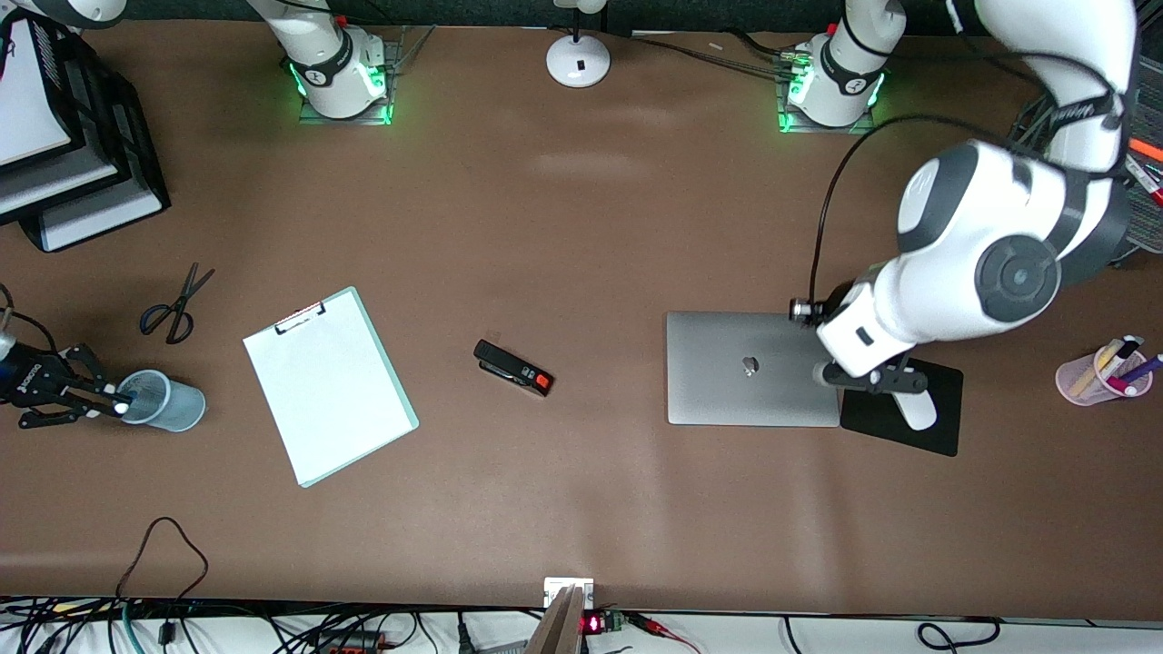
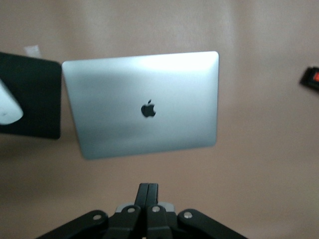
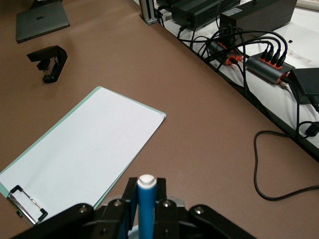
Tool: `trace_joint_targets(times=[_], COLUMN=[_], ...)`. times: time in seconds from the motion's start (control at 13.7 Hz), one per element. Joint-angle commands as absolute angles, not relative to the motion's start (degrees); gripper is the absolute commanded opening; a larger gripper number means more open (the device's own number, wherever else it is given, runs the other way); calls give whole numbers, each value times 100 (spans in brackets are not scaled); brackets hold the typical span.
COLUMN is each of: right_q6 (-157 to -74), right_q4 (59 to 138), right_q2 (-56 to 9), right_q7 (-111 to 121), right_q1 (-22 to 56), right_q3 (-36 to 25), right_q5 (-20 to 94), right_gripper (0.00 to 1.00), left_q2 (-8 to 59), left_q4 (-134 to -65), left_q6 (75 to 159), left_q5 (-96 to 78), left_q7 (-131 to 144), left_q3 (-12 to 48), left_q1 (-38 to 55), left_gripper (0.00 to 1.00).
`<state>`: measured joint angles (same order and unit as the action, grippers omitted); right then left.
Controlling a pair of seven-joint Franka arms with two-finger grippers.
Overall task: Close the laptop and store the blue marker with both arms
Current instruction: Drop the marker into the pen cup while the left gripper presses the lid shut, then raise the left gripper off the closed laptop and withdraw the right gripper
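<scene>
The laptop lies closed on the table, silver lid up with the dark apple logo; it also shows in the left wrist view and small in the right wrist view. My left gripper is shut and empty, in the air over the laptop's edge beside the black mouse pad; it also shows in its own wrist view. My right gripper is shut on the blue marker, whitish end outward, held at the rim of a pale blue cup at the right arm's end of the table.
A white mouse lies on the mouse pad. A pink cup of pens stands at the left arm's end. A black stapler, a clipboard, scissors, stacked trays and a lamp base are on the table.
</scene>
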<state>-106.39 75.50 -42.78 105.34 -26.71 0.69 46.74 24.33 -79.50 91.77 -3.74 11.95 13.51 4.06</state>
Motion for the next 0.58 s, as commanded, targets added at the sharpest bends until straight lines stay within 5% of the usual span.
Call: trace_joint_targets(times=[0.0, 0.15, 0.29, 0.51], right_q6=[-10644, -10644, -10617, -10635], right_q4=[7295, 7286, 7286, 7286], right_q2=[-4386, -4359, -4237, -3860], right_q7=[10538, 10329, 9697, 8504], right_q1=[-2654, -2637, -2584, -2164], right_q3=[123, 114, 149, 114], right_q5=[4597, 4509, 4080, 3413], right_gripper=[100, 100, 100, 100], left_q2=[1839, 1522, 1372, 1371], left_q4=[-7980, -8042, -8051, -8042], left_q6=[8580, 8368, 8236, 8235], left_q5=[-132, -123, -114, -105], left_q7=[977, 451, 369, 360], left_q3=[1371, 1362, 1319, 1336], left_q1=[413, 369, 308, 211], left_gripper=[8, 42, 96, 100])
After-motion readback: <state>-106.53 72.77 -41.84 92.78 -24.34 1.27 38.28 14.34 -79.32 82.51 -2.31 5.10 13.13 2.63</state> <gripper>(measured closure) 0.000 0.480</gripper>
